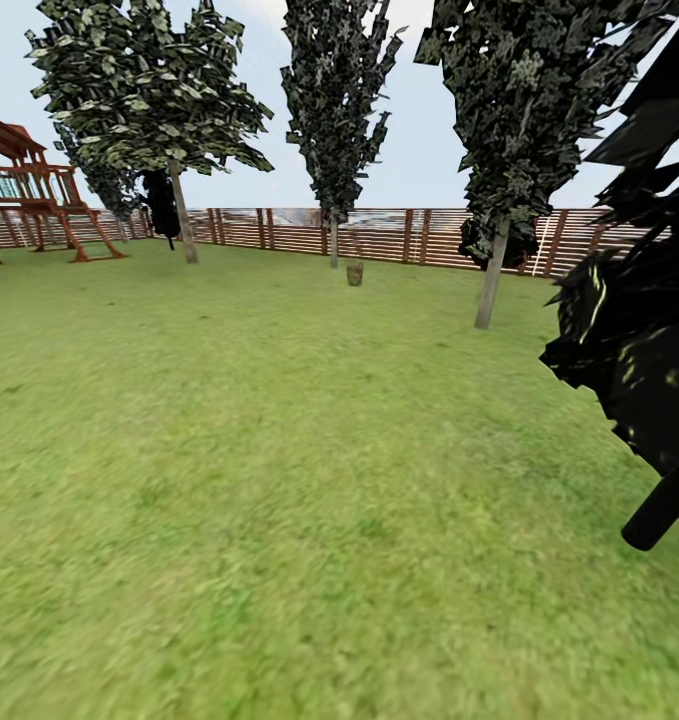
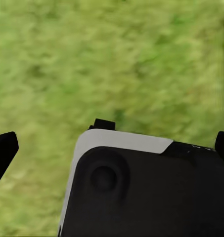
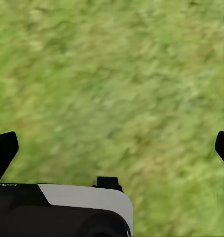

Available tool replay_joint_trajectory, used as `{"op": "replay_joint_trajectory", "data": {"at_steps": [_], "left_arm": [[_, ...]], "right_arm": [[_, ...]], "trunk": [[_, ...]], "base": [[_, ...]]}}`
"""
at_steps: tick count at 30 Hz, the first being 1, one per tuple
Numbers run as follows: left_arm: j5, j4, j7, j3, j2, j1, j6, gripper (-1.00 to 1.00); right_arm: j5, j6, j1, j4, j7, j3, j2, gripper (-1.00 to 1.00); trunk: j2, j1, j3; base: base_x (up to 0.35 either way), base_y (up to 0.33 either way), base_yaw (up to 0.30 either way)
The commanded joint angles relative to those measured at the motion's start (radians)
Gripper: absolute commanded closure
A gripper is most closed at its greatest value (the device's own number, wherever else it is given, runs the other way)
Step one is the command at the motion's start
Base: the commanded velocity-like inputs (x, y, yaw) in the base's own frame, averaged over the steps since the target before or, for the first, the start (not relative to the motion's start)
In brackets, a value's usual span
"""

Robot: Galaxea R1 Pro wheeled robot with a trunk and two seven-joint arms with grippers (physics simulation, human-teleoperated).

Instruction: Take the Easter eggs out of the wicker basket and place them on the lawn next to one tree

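Observation:
Far across the lawn (image 1: 279, 480), the small brown wicker basket (image 1: 354, 274) stands on the grass in front of the fence; it is too distant to tell what it holds, so the Easter eggs are hidden. A tree (image 1: 490, 280) with a pale straight trunk rises to the basket's right, and another tree (image 1: 184, 220) stands at the back left. In the left wrist view my left gripper (image 2: 112, 148) is open, its dark fingertips (image 2: 4, 150) wide apart over grass. My right gripper (image 3: 112, 148) is open too, above bare grass with nothing between its fingertips (image 3: 3, 150).
A brown slat fence (image 1: 379, 235) closes the garden's far side. A wooden playset (image 1: 29, 190) stands at the back left. Near-black foliage (image 1: 639, 340) on a slim dark trunk crowds the right edge. A black-and-white part of the robot's body (image 2: 141, 192) lies under the left gripper.

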Motion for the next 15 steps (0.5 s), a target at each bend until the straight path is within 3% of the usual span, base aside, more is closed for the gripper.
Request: {"op": "replay_joint_trajectory", "data": {"at_steps": [1,15], "left_arm": [[0.007,0.0,0.0,0.0,-0.001,0.0,-0.002,-1.0],[0.006,0.0,-0.001,0.001,-0.003,0.0,-0.009,-1.0]], "right_arm": [[0.005,-0.002,-0.001,0.001,-0.009,0.005,0.0,-1.0],[0.005,-0.002,-0.001,0.0,-0.009,0.005,0.001,-1.0]], "trunk": [[-0.001,0.001,-0.001],[-0.001,0.001,-0.001]], "base": [[0.332,-0.131,0.0],[0.332,-0.043,0.016]]}}
